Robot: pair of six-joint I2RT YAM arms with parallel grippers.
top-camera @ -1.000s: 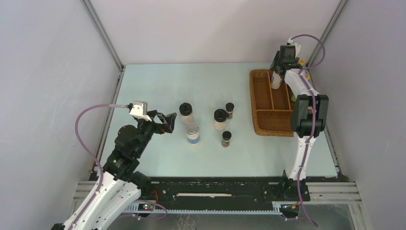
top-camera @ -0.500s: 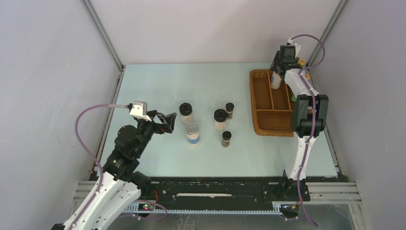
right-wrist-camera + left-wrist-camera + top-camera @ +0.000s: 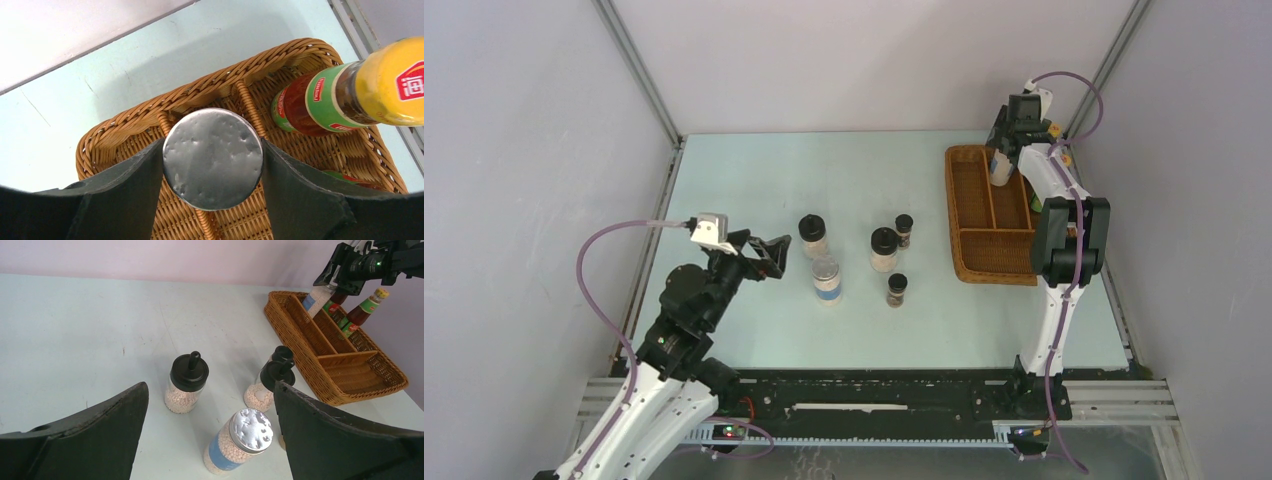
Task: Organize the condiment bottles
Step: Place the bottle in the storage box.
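Note:
My right gripper (image 3: 1003,150) is opening around a silver-lidded blue-label jar (image 3: 213,157) over the far end of the wicker tray (image 3: 987,258), above a divider. Two red sauce bottles (image 3: 320,100) with yellow caps stand in the tray's right compartment. My left gripper (image 3: 774,256) is open and empty, left of the second silver-lidded jar (image 3: 237,442). Two black-lidded white jars (image 3: 813,236) (image 3: 884,248) and two tiny dark jars (image 3: 904,230) (image 3: 897,289) stand on the table.
The brown wicker tray (image 3: 345,385) has long compartments and lies at the right of the pale blue table. Grey walls and metal frame rails close in the table on three sides.
My left wrist has barely moved. The right arm and the jars on the table have not moved.

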